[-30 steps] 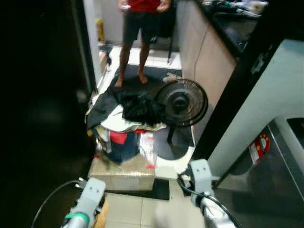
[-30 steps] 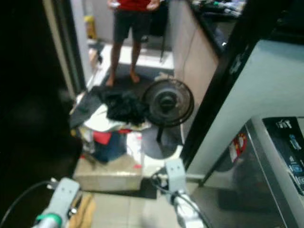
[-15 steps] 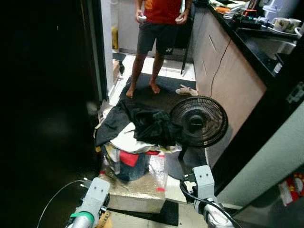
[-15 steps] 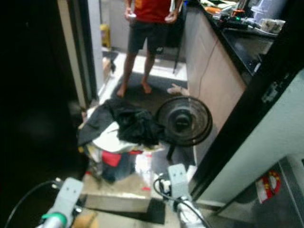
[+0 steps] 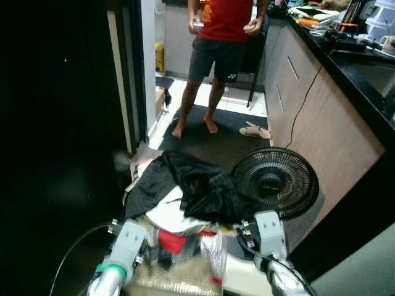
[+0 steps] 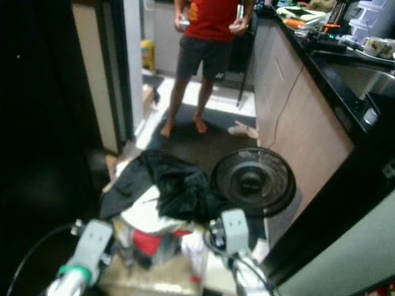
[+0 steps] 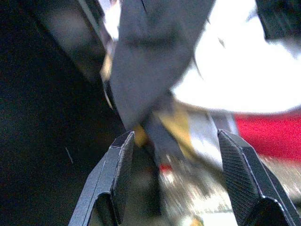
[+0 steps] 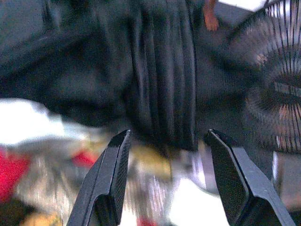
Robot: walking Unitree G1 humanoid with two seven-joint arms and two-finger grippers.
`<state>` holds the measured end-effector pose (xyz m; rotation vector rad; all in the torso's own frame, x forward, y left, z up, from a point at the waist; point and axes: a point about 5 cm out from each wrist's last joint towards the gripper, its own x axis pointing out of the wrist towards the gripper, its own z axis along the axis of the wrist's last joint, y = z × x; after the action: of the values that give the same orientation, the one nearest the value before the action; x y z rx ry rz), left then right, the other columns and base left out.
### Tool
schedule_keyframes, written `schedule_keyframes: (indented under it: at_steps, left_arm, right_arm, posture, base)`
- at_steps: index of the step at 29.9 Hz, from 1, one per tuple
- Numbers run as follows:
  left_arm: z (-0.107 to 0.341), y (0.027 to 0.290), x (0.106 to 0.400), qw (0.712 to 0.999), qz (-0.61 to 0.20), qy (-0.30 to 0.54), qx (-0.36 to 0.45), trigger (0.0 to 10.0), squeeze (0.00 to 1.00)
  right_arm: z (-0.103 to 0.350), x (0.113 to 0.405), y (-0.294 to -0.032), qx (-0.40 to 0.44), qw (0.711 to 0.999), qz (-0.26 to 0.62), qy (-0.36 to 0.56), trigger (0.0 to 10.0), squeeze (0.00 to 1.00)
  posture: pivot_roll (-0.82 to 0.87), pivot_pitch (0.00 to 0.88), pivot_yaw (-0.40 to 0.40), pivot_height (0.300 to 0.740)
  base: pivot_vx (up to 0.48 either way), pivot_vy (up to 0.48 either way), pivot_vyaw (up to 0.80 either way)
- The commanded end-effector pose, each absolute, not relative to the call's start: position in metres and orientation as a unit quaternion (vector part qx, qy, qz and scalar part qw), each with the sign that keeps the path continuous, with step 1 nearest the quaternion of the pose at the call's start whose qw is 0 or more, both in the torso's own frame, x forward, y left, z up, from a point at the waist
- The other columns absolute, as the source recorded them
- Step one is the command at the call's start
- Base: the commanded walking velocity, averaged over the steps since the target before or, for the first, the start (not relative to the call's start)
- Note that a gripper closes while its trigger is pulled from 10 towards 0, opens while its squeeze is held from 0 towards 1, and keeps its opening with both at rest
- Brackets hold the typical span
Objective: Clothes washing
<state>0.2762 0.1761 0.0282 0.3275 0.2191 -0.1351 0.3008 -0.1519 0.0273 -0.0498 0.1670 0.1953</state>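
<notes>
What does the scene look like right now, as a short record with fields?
setting: narrow kitchen passage
laundry: heap of clothes, black garment on top, white and red below
fan: floor fan right of the heap
person: standing on the dark mat beyond
left gripper: jaws open, facing the heap
right gripper: jaws open, facing the black garment

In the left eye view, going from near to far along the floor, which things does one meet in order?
Pile of clothes → person's bare feet → pair of sandals → yellow container by the far wall.
</notes>
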Motion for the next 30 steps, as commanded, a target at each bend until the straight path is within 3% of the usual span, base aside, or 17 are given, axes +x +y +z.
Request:
schedule_keyframes:
  at_steps: [1,8,12,20,30]
  left_arm:
    - [0.035,0.172,0.279,0.981,-0.075,0.096,0.151,10.0,0.00]
    - [0.098,0.175,0.297,0.990,-0.097,-0.008,0.106,10.0,0.00]
    - [0.126,0.151,0.301,0.984,-0.139,-0.047,0.096,10.0,0.00]
    - [0.125,0.128,0.298,0.979,-0.174,-0.047,0.092,10.0,0.00]
    - [0.130,0.129,0.294,0.979,-0.182,-0.033,0.091,10.0,0.00]
  right_arm:
    - [0.039,0.307,-0.160,-0.017,0.995,0.084,0.053,10.0,0.00]
    - [0.097,0.328,-0.155,-0.008,0.992,0.099,-0.078,10.0,0.00]
    - [0.128,0.334,-0.144,-0.013,0.983,0.123,-0.138,10.0,0.00]
    - [0.129,0.331,-0.133,-0.015,0.979,0.141,-0.144,10.0,0.00]
    - [0.132,0.327,-0.134,-0.016,0.980,0.146,-0.136,10.0,0.00]
  posture:
    - [0.02,0.025,-0.002,0.740]
    - [0.02,0.027,-0.001,0.740]
    - [0.02,0.027,0.000,0.740]
    - [0.02,0.029,0.003,0.740]
    - [0.02,0.031,0.003,0.740]
  base:
    - [0.458,0.000,0.00]
    - [0.429,0.000,0.00]
    - [0.213,0.000,0.00]
    - [0.000,0.000,0.00]
    - [0.000,0.000,0.00]
